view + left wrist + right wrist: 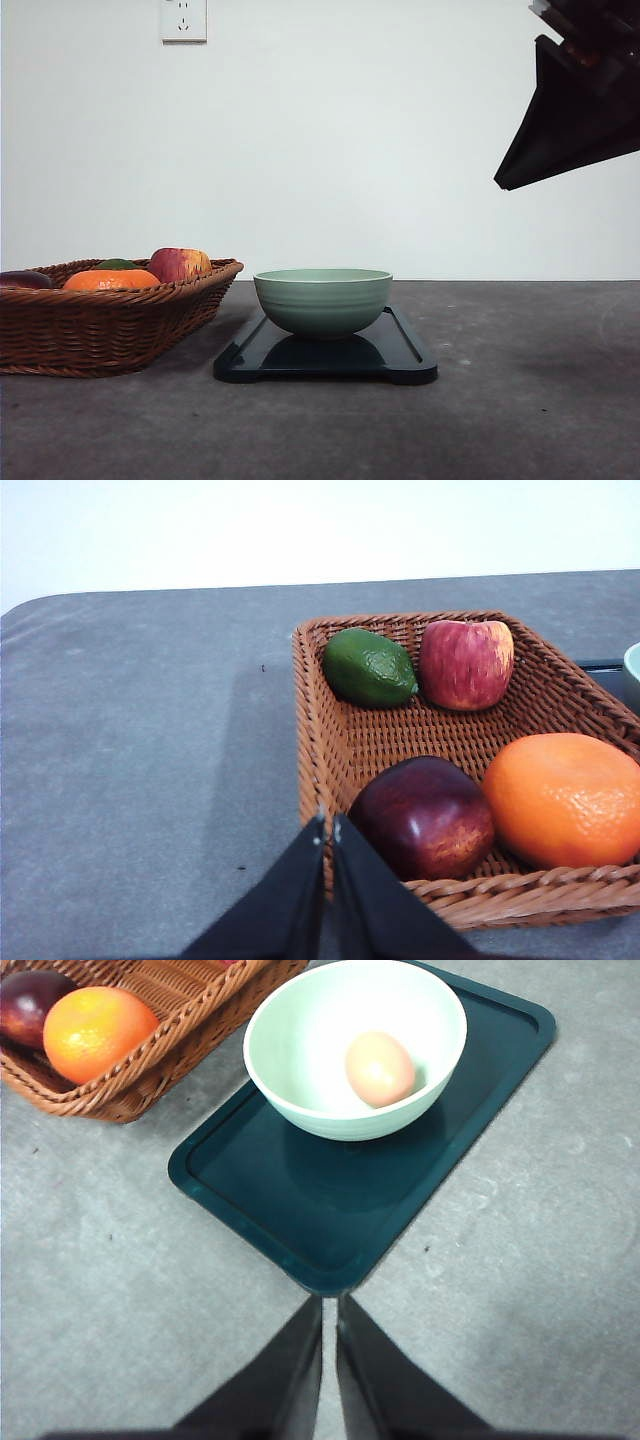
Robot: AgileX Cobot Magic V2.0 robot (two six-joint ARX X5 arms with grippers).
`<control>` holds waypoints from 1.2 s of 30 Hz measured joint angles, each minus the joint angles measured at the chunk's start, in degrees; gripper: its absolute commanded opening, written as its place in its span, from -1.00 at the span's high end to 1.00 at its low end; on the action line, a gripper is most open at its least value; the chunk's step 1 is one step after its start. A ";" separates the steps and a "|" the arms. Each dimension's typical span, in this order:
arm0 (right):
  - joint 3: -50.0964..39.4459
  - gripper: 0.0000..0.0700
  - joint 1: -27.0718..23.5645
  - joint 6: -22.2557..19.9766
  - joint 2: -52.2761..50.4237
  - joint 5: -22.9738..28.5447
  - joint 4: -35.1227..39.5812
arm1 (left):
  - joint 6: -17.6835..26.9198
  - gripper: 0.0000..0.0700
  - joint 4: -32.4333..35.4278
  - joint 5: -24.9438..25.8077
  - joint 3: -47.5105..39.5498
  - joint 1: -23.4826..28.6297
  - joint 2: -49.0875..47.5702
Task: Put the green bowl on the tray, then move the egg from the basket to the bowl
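A big gray table [520, 400] holds everything, with a white wall [350, 140] behind it and a white wall socket [184, 19] high up.

The biggest thing on the table is the brown woven basket [110, 325], on the left side in the front view. In it are an orange [565, 798], a dark red apple [424, 816], a red and yellow apple [466, 663] and a green lime [369, 667]. The two apples and the orange are about the same size, and the lime is a bit smaller.

Just to the right of the basket lies the dark flat tray [405, 350]. It is close to the basket but does not touch it.

The green bowl [323, 298] sits on the tray, on the end nearer the basket. It stands upright.

The egg [379, 1068] is inside the bowl. It is light brown and rests on the bottom, up against the bowl's inner side.

The right gripper [329, 1305] is up in the air, off the end of the tray that is far from the bowl. Its two black fingers are pressed almost together with just a thin crack between them, and there is nothing in them.

The left gripper [328, 825] is above the near rim of the basket, close to the dark red apple. Its fingers are pressed together too, and it carries nothing.
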 measured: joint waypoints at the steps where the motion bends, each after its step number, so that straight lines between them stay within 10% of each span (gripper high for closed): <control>1: 0.00 0.95 0.00 0.02 0.00 0.00 -0.01 | 0.00 1.00 0.02 0.02 0.00 -0.03 0.00; 23: -0.03 0.95 -0.09 -2.96 -2.01 2.25 -1.27 | 0.00 1.00 0.02 0.02 0.00 -0.13 0.02; 36: -20.52 0.95 -13.09 -7.61 -33.06 9.07 6.63 | 0.00 1.00 0.00 0.02 0.00 -0.13 0.02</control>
